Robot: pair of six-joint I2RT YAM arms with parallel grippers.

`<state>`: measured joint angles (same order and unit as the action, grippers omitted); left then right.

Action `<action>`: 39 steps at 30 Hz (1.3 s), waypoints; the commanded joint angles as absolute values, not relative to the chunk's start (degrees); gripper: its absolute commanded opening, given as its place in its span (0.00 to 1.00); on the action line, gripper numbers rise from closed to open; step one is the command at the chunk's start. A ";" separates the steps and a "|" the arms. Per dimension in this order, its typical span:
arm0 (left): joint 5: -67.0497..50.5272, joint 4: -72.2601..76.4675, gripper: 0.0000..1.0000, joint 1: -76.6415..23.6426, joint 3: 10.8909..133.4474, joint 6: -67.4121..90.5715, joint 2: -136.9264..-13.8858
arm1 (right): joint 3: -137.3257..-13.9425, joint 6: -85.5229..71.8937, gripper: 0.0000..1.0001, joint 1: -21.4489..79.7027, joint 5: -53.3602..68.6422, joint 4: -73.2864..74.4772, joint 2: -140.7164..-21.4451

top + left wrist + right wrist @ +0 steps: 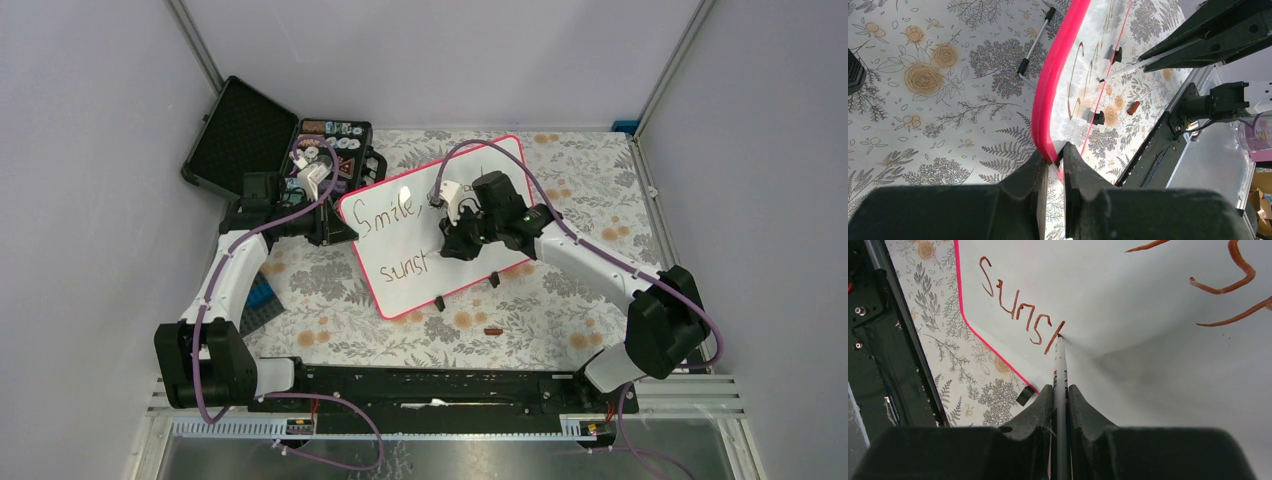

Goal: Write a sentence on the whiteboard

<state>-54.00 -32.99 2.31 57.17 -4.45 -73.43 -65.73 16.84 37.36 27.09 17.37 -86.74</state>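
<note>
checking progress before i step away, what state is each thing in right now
whiteboard: face up, left rim clamped
sentence: unfinished, second line stops at "suns" plus a single upright stroke
marker: uncapped, tip touching the board
left end effector: shut on the whiteboard rim
right end effector: shut on the marker
black case: open, lid up

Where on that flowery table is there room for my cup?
Free: the tablecloth between the whiteboard and the right wall; the near strip before the arm bases, beside a brown cap. Crowded: far left, around the black case and left pincer.
</note>
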 commanded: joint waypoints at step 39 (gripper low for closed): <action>-51.50 -31.20 0.00 1.50 57.76 -7.20 -72.70 | -63.67 18.41 0.00 35.81 34.47 20.06 -82.41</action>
<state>-53.98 -32.99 2.31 57.17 -4.45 -73.43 -60.99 17.67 36.32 30.65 17.98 -85.21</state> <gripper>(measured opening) 0.136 0.191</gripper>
